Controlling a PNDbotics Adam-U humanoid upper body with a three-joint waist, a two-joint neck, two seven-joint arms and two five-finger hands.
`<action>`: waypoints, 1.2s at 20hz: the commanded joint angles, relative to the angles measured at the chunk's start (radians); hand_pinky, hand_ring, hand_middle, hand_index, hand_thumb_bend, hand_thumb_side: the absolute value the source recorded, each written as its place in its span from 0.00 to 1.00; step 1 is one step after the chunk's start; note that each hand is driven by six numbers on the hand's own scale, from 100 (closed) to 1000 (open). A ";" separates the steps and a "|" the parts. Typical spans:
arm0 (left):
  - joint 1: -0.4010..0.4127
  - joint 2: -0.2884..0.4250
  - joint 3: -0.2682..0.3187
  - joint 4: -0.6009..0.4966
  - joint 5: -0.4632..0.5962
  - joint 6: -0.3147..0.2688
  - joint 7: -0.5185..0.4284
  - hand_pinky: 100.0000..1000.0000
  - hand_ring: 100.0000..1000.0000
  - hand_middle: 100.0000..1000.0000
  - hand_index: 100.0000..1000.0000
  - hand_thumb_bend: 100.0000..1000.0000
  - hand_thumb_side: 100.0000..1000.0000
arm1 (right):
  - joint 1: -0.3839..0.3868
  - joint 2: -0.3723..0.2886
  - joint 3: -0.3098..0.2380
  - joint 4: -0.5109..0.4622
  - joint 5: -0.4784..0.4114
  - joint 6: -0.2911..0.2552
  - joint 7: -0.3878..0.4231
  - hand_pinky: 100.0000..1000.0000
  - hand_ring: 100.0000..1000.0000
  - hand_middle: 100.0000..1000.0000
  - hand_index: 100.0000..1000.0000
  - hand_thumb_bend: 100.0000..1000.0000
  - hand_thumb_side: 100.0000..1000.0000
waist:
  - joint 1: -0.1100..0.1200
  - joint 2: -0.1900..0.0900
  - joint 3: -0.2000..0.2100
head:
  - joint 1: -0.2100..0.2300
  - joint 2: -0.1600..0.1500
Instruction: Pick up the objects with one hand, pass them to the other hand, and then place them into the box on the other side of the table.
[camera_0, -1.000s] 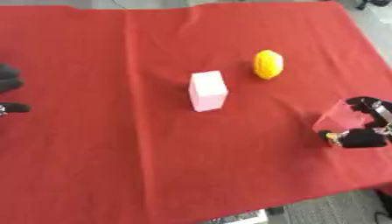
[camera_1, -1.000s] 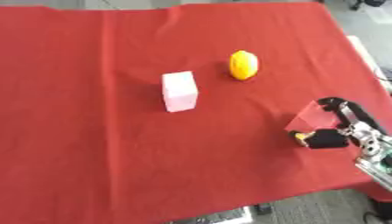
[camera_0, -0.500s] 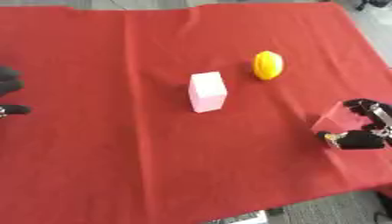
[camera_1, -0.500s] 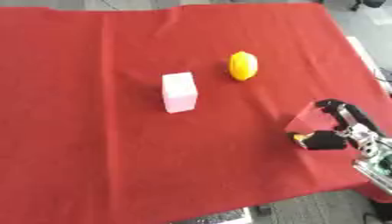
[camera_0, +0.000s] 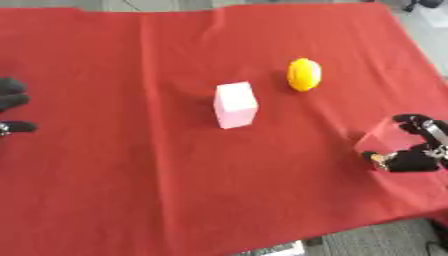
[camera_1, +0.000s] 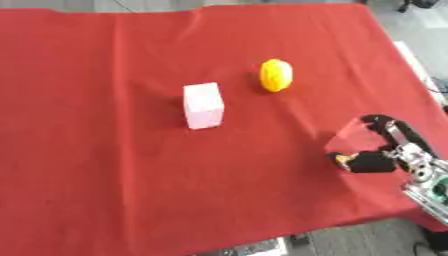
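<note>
A pale pink block stands upright near the middle of the red cloth. A yellow, lemon-shaped object lies behind it and to its right. My right hand rests low over the cloth at the right edge, well to the right of and nearer than both objects. It is open: one curved finger and the thumb stand apart with a red box between them. My left hand shows only as dark spread fingers at the left edge, open and holding nothing. The red box appears in both views.
The red cloth covers the whole table. Its near edge runs along the bottom right, with grey floor beyond it. The table's right edge lies just past my right hand.
</note>
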 joint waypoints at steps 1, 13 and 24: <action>-0.006 0.009 0.000 -0.018 -0.005 0.000 -0.004 0.63 0.83 0.75 0.79 0.00 0.83 | 0.005 -0.018 -0.012 -0.009 -0.011 0.061 -0.080 0.78 0.94 0.73 0.87 0.42 0.00 | 0.002 -0.013 -0.003 | -0.002 -0.010; -0.004 0.007 -0.006 -0.018 -0.015 0.004 -0.012 0.63 0.84 0.75 0.79 0.00 0.84 | 0.000 -0.007 -0.004 -0.009 -0.091 0.074 -0.275 0.73 0.78 0.45 0.80 0.18 0.00 | 0.002 -0.011 -0.001 | -0.007 -0.009; -0.003 0.008 -0.009 -0.018 -0.016 0.005 -0.020 0.63 0.84 0.75 0.79 0.00 0.83 | -0.014 0.009 0.019 -0.009 -0.088 -0.057 -0.358 0.63 0.75 0.40 0.79 0.11 0.00 | 0.004 -0.015 -0.002 | -0.008 -0.005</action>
